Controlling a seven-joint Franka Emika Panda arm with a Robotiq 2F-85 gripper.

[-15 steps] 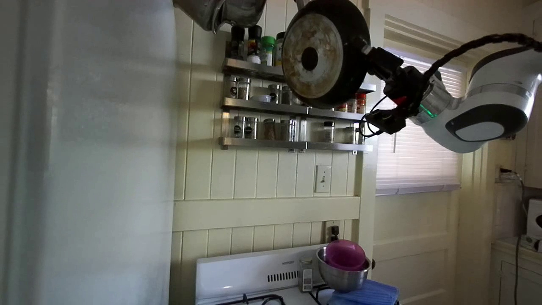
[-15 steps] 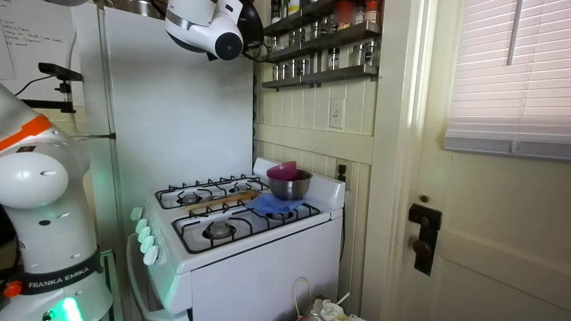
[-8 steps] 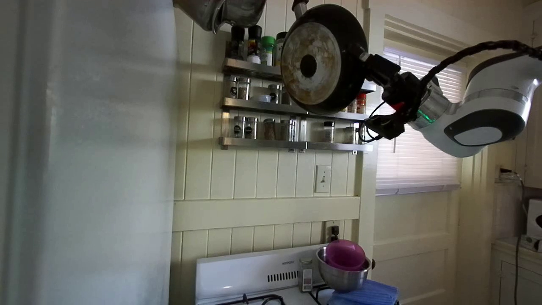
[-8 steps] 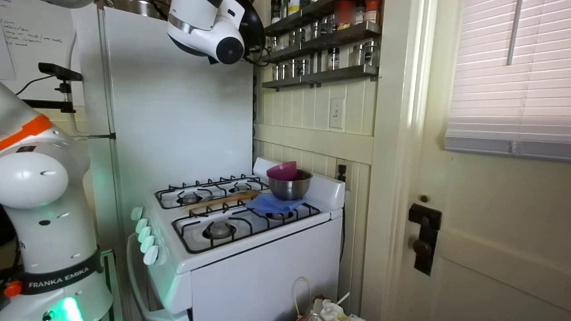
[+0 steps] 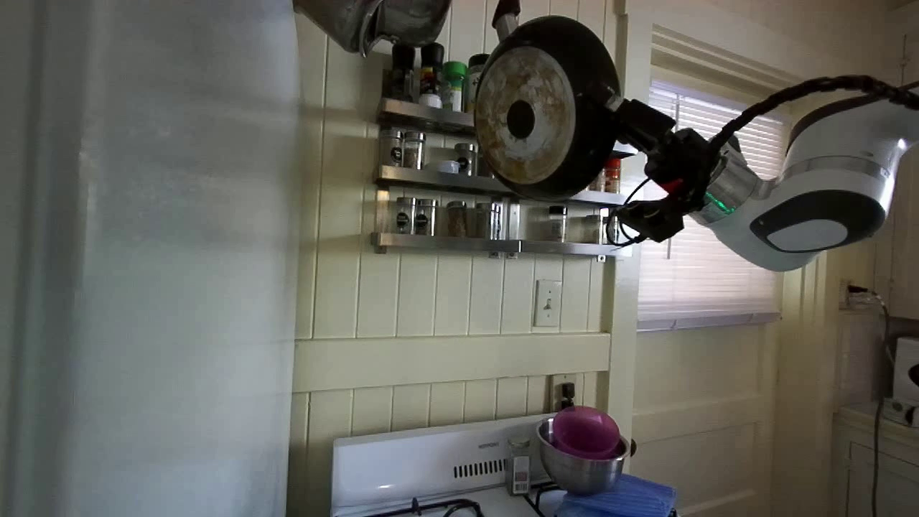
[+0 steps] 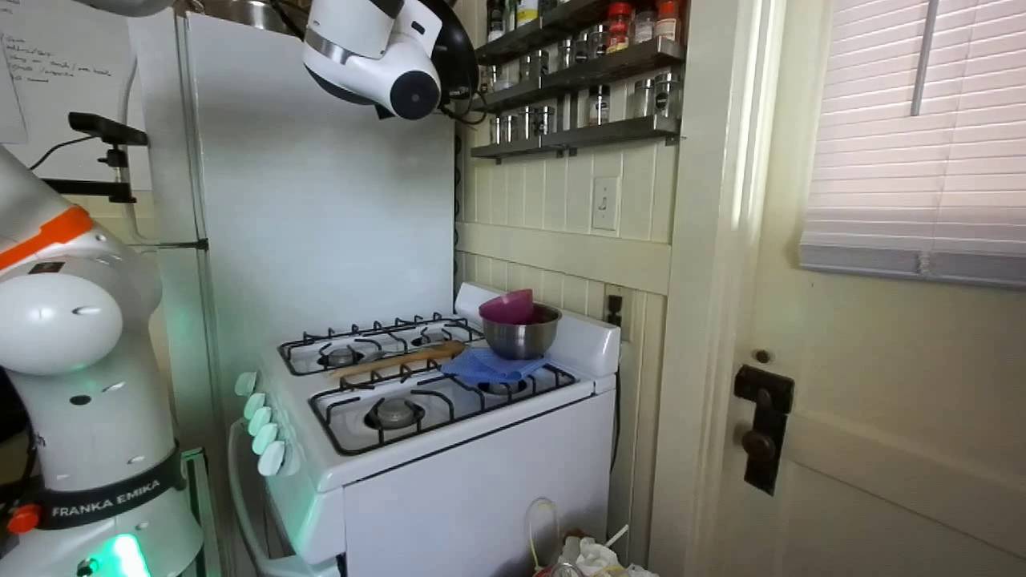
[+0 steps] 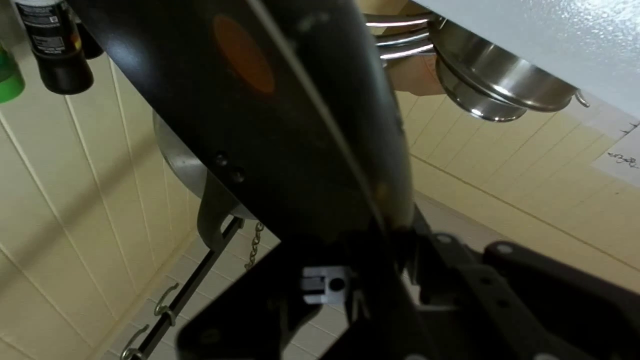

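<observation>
In an exterior view, the tool (image 5: pixel 619 109) is clamping nearly closed onto a tilted pan (image 5: pixel 535 115), holding it in the air near spice shelves (image 5: pixel 431 178). In an exterior view, a metal bowl (image 6: pixel 521 340) is sitting at the far right of a stove (image 6: pixel 481 489). In the wrist view, hooks (image 7: pixel 164 310) are showing beyond the pan. Gripping and lifting are seemingly done; releasing is seemingly remaining.
</observation>
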